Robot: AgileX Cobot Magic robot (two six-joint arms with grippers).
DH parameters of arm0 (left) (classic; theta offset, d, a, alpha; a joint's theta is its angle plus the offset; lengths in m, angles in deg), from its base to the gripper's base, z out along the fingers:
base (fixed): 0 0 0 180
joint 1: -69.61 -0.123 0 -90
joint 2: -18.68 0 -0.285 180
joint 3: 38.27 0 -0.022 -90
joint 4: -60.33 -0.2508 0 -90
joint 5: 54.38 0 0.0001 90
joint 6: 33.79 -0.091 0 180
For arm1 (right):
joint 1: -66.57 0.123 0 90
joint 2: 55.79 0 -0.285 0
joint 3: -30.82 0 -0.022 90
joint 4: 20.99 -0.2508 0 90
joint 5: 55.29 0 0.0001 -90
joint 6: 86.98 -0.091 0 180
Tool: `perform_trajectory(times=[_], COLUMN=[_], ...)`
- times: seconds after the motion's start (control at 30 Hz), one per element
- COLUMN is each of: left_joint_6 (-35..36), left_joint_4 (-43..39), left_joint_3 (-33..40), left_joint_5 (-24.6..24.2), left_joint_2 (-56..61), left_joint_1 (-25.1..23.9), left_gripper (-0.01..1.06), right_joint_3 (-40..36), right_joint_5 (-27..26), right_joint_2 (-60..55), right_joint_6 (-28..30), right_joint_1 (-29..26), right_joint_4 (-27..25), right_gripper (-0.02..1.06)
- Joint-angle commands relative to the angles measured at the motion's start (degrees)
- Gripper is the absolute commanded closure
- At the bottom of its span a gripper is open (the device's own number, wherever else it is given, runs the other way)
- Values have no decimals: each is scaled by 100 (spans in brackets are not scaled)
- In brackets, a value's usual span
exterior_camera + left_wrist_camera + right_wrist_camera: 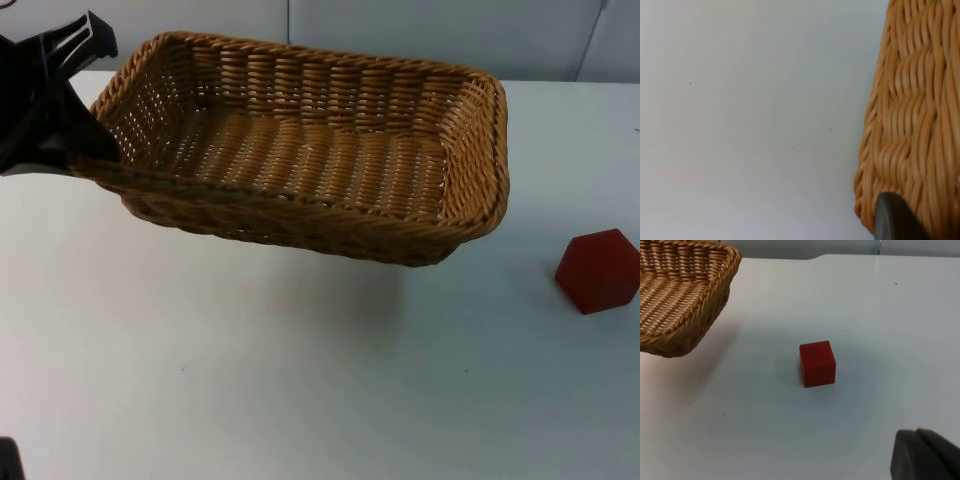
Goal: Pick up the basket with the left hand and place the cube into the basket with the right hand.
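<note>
Basket (300,170): woven wicker, tan, ribbed and rough, with a slight sheen on the strands; braided rim.
Cube (598,270): solid red, matt, smooth faces; material cannot be told.
Counter (250,380): white, smooth, faintly glossy, a few dark specks.
Left hand (85,150): black, matt, looks like plastic.
Right hand fingertip (920,457): black, matt, smooth.

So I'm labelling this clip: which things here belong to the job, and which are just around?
Part of the job:
basket, held up off the table by the left gripper at its rim
red cube, lying on the table beside the basket
right gripper, hanging above the cube

Just around:
white table
grey wall
</note>
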Motion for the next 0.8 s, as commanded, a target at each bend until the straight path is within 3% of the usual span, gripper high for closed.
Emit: perform_trajectory(times=[0.0, 0.77], left_joint_6=[24, 24], left_joint_4=[120, 120], left_joint_3=[0, 0], left_joint_5=[-35, 239], left_joint_2=[110, 110], left_joint_1=[-14, -14], left_gripper=[105, 105], right_joint_3=[-44, -44], right_joint_5=[-71, -71], right_joint_2=[11, 11], right_joint_6=[36, 36], right_joint_1=[0, 0], right_joint_4=[47, 47], right_gripper=[105, 105])
